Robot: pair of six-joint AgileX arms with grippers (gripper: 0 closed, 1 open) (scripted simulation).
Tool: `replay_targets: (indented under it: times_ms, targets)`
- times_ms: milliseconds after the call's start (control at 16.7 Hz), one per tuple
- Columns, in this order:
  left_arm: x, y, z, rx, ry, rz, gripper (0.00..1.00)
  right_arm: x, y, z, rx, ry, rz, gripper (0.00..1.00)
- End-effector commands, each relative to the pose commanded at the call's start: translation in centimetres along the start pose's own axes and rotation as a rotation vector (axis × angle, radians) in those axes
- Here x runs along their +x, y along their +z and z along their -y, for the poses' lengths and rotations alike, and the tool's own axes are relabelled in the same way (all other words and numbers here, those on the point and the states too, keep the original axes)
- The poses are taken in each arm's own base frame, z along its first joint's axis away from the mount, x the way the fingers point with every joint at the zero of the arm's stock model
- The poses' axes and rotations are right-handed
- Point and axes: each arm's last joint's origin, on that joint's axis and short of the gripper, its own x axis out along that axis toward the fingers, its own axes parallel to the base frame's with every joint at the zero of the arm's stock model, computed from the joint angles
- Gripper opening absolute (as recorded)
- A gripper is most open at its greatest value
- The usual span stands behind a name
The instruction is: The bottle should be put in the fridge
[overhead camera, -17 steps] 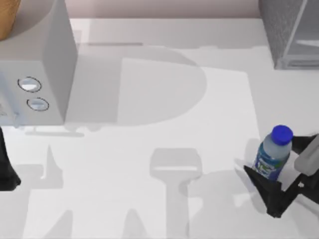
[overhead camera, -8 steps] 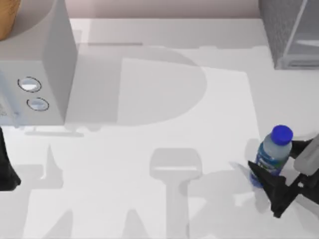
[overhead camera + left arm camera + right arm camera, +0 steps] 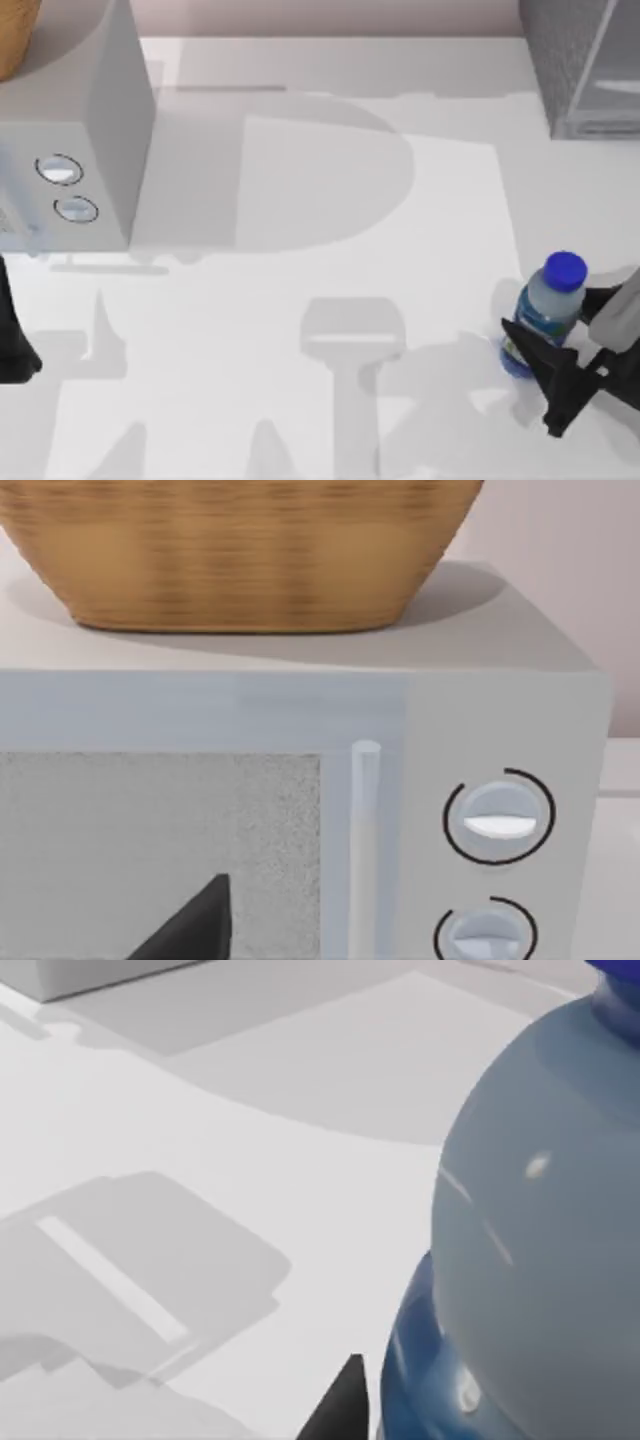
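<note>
The bottle [image 3: 552, 292], clear with a blue cap and a blue-green label, stands upright near the table's right edge. My right gripper [image 3: 545, 318] reaches in from the right, one dark finger across the label's near side and the other behind the bottle, shut on it. The right wrist view shows the bottle [image 3: 540, 1240] very close, with a dark fingertip [image 3: 340, 1415] beside its base. At the back right corner is the fridge [image 3: 585, 60], dark grey and speckled. My left gripper [image 3: 12, 350] is parked at the left edge.
A pale grey box with two round dials [image 3: 90, 130] stands at the back left, with a wicker basket [image 3: 240, 550] on top. It fills the space in front of the left wrist. White tabletop [image 3: 320, 250] spreads between this box and the bottle.
The right gripper's near finger has moved in against the bottle's label, closing the gap. The bottle has stayed where it was, and the left arm has not moved.
</note>
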Motion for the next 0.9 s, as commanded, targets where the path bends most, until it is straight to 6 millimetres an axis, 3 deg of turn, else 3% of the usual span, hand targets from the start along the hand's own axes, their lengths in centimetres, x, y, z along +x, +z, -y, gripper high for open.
replay_targets:
  times_ms: [600, 900]
  targets:
    - [0.0, 0.0, 0.0, 0.0, 0.0, 0.0, 1.0, -0.1, 0.0, 0.1, -0.003, 0.003, -0.002, 0.01]
    - [0.0, 0.0, 0.0, 0.0, 0.0, 0.0, 1.0, -1.3, 0.6, 2.3, -0.017, 0.009, -0.019, 0.01]
